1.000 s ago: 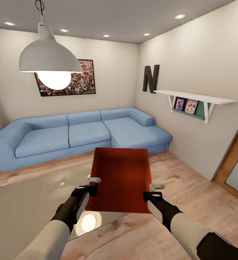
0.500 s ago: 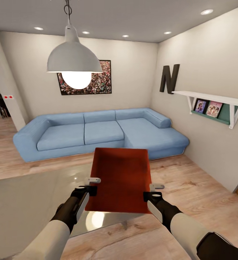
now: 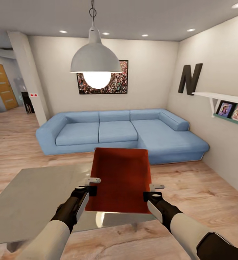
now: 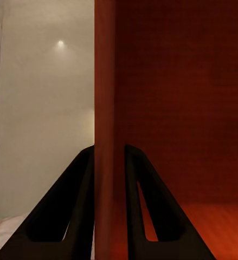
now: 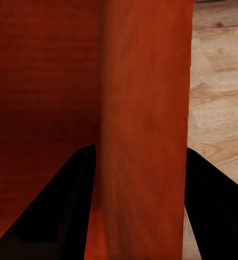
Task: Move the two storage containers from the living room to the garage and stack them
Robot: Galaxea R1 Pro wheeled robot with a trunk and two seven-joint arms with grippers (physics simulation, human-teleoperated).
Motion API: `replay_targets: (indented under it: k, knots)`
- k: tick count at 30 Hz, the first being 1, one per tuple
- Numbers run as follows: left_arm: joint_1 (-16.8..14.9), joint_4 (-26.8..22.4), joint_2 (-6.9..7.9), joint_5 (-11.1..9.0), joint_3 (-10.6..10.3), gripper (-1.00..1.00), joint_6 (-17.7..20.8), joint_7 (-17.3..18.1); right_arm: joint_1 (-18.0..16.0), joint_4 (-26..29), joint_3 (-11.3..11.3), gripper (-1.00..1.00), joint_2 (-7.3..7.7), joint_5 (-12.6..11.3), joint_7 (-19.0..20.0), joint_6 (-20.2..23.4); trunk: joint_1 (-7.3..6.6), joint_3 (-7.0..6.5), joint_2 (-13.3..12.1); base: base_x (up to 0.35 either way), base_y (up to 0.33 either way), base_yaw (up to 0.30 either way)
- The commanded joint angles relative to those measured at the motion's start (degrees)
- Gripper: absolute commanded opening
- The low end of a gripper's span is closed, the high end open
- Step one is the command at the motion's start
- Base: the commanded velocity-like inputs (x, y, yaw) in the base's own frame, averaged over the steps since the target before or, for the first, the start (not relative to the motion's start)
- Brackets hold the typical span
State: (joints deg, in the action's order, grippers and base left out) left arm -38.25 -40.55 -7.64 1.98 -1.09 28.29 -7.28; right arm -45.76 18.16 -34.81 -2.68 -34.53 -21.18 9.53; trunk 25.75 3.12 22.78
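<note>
I hold the red-orange storage container (image 3: 121,178) (lidless, straight-walled) above the glass coffee table (image 3: 32,198); left gripper (image 4: 109,206) and right gripper (image 5: 137,211) each pinch a side wall; the head view adds the blue sofa (image 3: 122,133).

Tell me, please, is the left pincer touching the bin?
Touching. In the left wrist view, the left pincer straddles the bin wall, the left finger against it and a small gap between it and the right finger.

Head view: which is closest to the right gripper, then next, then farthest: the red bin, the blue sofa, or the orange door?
1. Storage container, clamped in the right gripper.
2. Blue sofa, ahead by the far wall.
3. Orange door, far off at the left.
</note>
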Motion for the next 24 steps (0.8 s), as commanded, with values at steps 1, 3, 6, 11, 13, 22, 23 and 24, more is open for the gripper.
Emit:
replay_targets:
  k: [1,3,6,11,13,22,23,24]
  knots:
    - [-0.1,-0.2,0.0,2.2,1.6,-1.0,0.5,-1.1,0.0,0.1,0.1,-1.0,0.14,1.0,-1.1,0.5,0.04,0.13,0.1,0.0,0.0,0.28]
    - [-0.1,-0.2,0.0,2.2,1.6,-1.0,0.5,-1.1,0.0,0.1,0.2,-1.0,0.13,1.0,-1.1,0.5,0.04,0.13,0.1,0.0,0.0,0.28]
    - [-0.1,-0.2,0.0,2.2,1.6,-1.0,0.5,-1.1,0.0,0.1,0.2,-1.0,0.13,1.0,-1.1,0.5,0.04,0.13,0.1,0.0,0.0,0.28]
    - [-0.1,-0.2,-0.02,2.2,1.6,-1.0,0.5,-1.1,0.0,0.0,0.1,-1.0,0.13,1.0,-1.1,0.5,0.04,0.13,0.1,0.0,0.0,0.28]
    - [-0.1,-0.2,-0.03,2.1,1.6,-1.0,0.5,-1.1,0.0,0.0,0.1,-1.0,0.11,1.0,-1.1,0.5,0.04,0.13,0.1,0.0,0.0,0.28]
    - [-0.1,-0.2,0.0,2.2,1.6,-1.0,0.5,-1.1,0.0,0.0,0.1,-1.0,0.06,1.0,-1.1,0.5,0.04,0.13,0.1,0.0,0.0,0.281]
    - [-0.1,-0.2,0.0,2.2,1.6,-1.0,0.5,-1.1,0.0,0.0,0.1,-1.0,0.08,1.0,-1.1,0.5,0.04,0.13,0.1,0.0,0.0,0.281]
    - [-0.1,-0.2,0.0,2.2,1.6,-1.0,0.5,-1.1,0.0,0.0,0.1,-1.0,0.1,1.0,-1.1,0.5,0.04,0.13,0.1,0.0,0.0,0.281]
